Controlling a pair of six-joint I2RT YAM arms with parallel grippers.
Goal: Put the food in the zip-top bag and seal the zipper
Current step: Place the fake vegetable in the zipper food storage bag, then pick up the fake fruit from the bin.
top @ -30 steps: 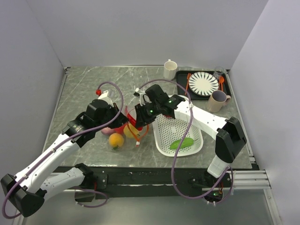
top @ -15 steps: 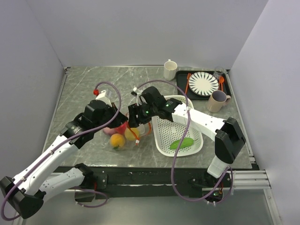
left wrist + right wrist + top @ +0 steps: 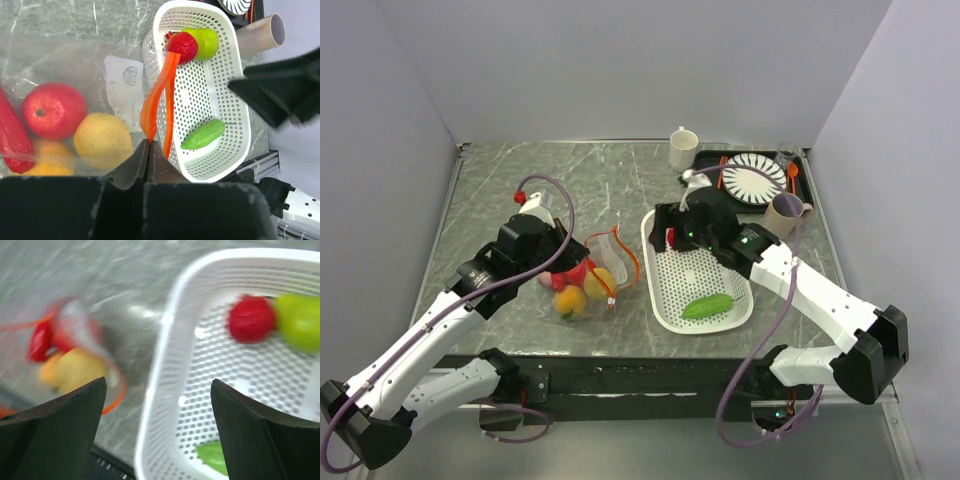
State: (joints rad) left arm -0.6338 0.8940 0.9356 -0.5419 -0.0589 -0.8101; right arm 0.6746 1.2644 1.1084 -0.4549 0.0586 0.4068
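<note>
The clear zip-top bag (image 3: 588,278) lies left of the white basket, its mouth held open. Inside it are a red ball (image 3: 54,111), a yellow ball (image 3: 103,141), an orange ball (image 3: 45,161) and a red chilli (image 3: 12,140). My left gripper (image 3: 148,143) is shut on the bag's edge at the orange-red zipper (image 3: 160,95). My right gripper (image 3: 157,390) is open and empty above the basket's far-left corner. In the basket lie a red ball (image 3: 251,318), a green ball (image 3: 299,322) and a green cucumber (image 3: 707,306).
The white perforated basket (image 3: 660,312) sits right of the bag. At the back right, a black tray holds a striped plate (image 3: 755,178) and orange cutlery. A white mug (image 3: 683,148) and a mauve cup (image 3: 785,213) stand near it.
My right gripper has opened and swung right, from the bag's mouth to over the basket. The left gripper has kept its hold on the bag's edge.
</note>
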